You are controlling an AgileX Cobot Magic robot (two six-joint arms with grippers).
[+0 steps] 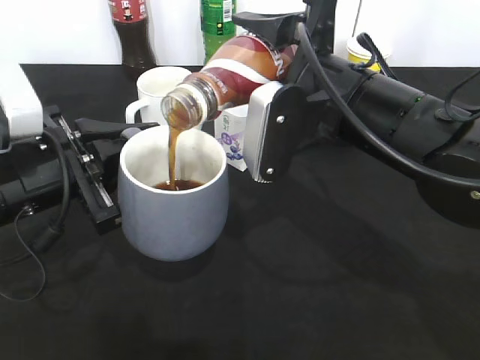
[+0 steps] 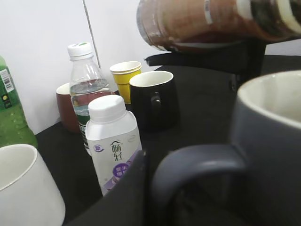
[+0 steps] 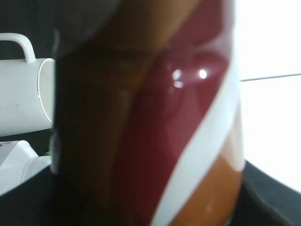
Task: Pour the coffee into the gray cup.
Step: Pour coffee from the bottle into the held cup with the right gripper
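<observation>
My right gripper (image 1: 268,82) is shut on the coffee bottle (image 1: 240,67) and holds it tipped with its open mouth down to the left, over the gray cup (image 1: 172,217). A brown stream (image 1: 172,154) falls from the mouth into the cup, and a shallow pool of coffee lies at the bottom. The bottle's label fills the right wrist view (image 3: 164,117). My left gripper (image 1: 142,129) is at the cup's left rear, shut on its loop handle (image 2: 202,157). One finger (image 2: 136,183) shows against the handle. The bottle hangs above in the left wrist view (image 2: 211,23).
Behind the cup stand a white mug (image 1: 161,86), a small white drink bottle (image 1: 232,139), a cola bottle (image 1: 131,30) and a green bottle (image 1: 217,22). A water bottle (image 2: 87,89), black mug (image 2: 155,101), brown cup (image 2: 66,108) and yellow paper cups (image 2: 124,75) stand farther back.
</observation>
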